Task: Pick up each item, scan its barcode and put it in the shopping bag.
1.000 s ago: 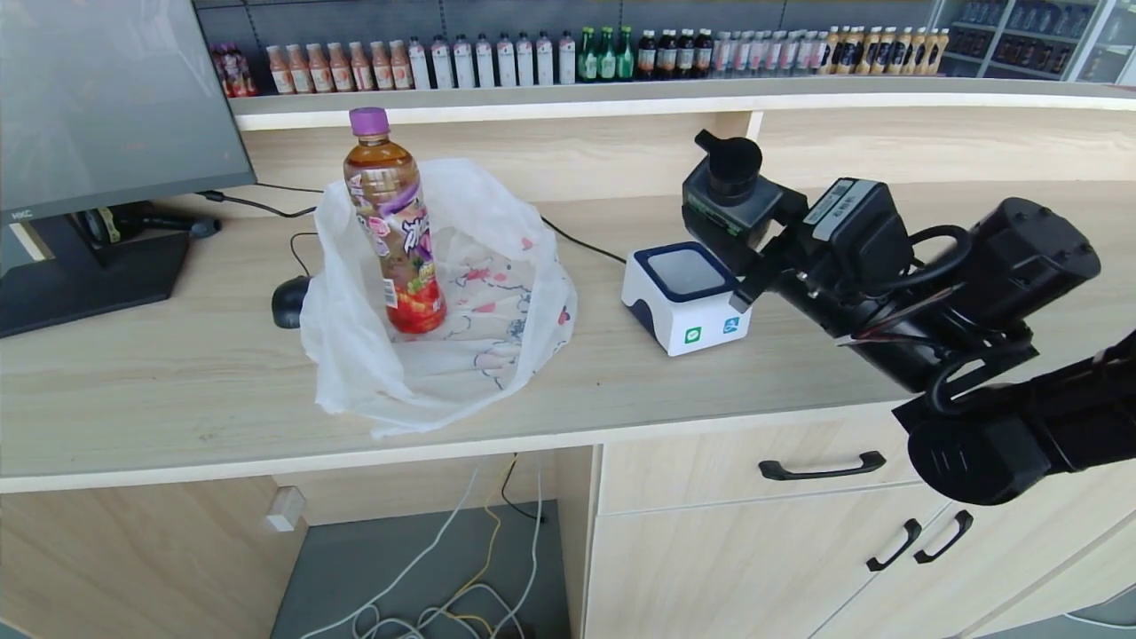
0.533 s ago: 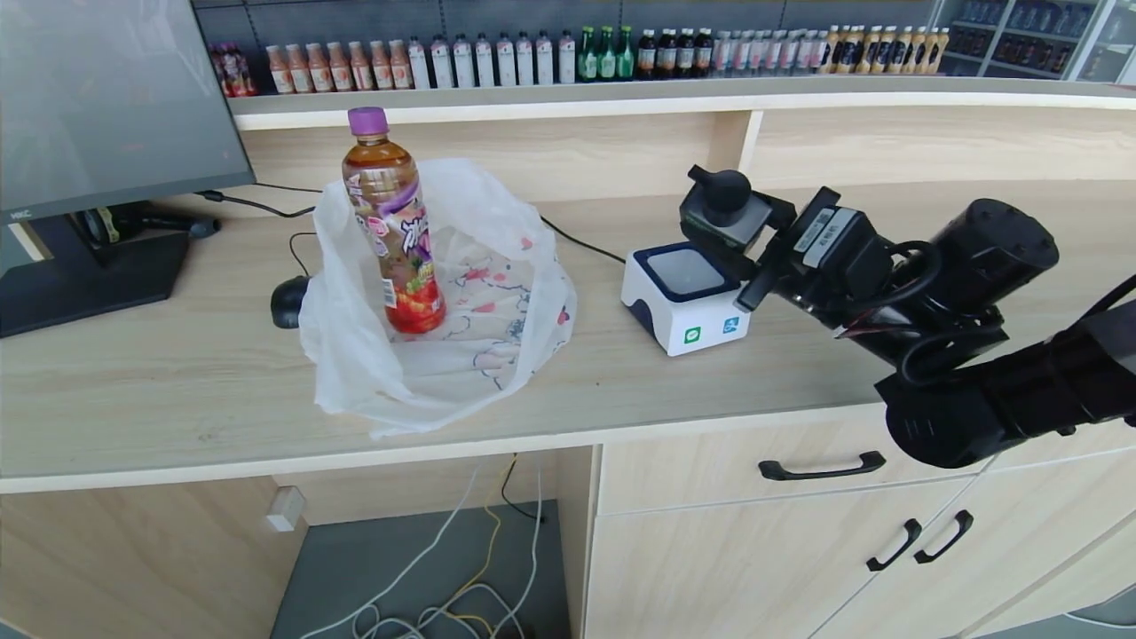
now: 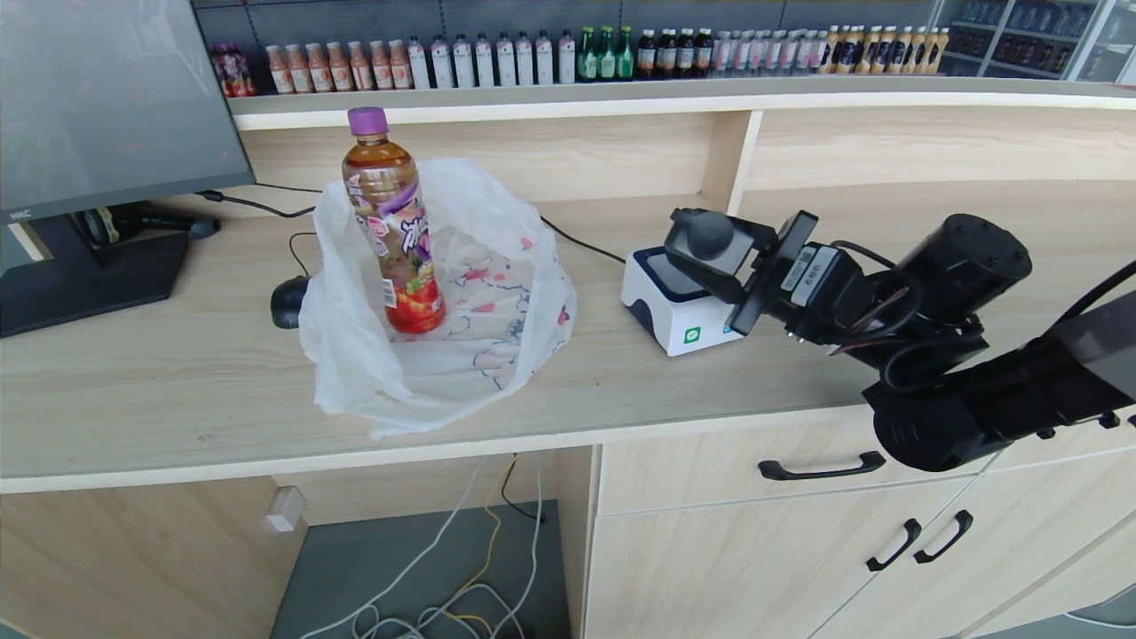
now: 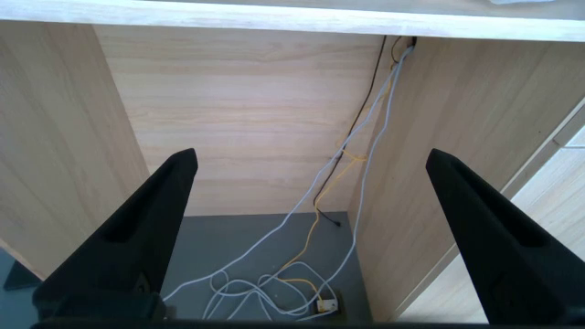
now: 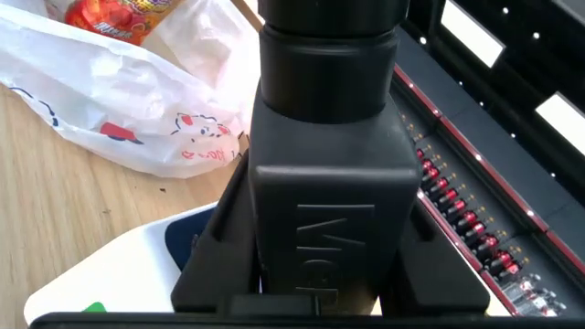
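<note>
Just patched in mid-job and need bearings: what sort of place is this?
Probably a shop checkout: a white-and-navy box-shaped barcode scanner on a pale wooden counter, a thin white plastic shopping bag, and rows of bottled drinks shelved behind.

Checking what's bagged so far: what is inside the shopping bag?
One drink bottle with a purple cap stands upright in the white bag. The bag's front folds hide anything lying low behind them.

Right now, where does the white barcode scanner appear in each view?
Head view: the scanner sits on the counter right of centre, partly behind the held dark bottle.
Left wrist view: faces the cables under the counter.
Right wrist view: scanner just beyond the bottle, towards the bag.
Shared landmark: the shopping bag.
</note>
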Motion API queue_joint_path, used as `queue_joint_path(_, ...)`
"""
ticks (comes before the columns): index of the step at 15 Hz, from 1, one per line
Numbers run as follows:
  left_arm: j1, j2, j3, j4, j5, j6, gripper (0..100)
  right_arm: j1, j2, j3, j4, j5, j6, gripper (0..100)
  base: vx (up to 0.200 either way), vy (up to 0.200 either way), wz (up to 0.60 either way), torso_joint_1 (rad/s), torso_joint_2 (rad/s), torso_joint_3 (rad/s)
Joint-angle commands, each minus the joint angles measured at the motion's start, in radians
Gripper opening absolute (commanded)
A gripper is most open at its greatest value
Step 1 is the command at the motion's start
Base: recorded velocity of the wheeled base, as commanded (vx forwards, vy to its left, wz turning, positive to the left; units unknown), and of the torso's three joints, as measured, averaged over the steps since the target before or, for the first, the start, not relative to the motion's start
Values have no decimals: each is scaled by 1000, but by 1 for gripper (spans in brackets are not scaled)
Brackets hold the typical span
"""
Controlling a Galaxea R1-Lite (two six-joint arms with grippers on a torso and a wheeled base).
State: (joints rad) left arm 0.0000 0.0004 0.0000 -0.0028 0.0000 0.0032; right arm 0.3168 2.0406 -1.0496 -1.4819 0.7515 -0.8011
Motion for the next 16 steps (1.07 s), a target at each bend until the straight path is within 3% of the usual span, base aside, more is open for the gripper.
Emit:
queue_joint_path(1,0,0,0,0,0,0,100,-1,18,-1,0,20,-9,0,0,0,0,0,0,0)
queue_joint_path(16,0,0,0,0,0,0,100,-4,23,-6,2,39,-17,0,0,0,0,0,0,0)
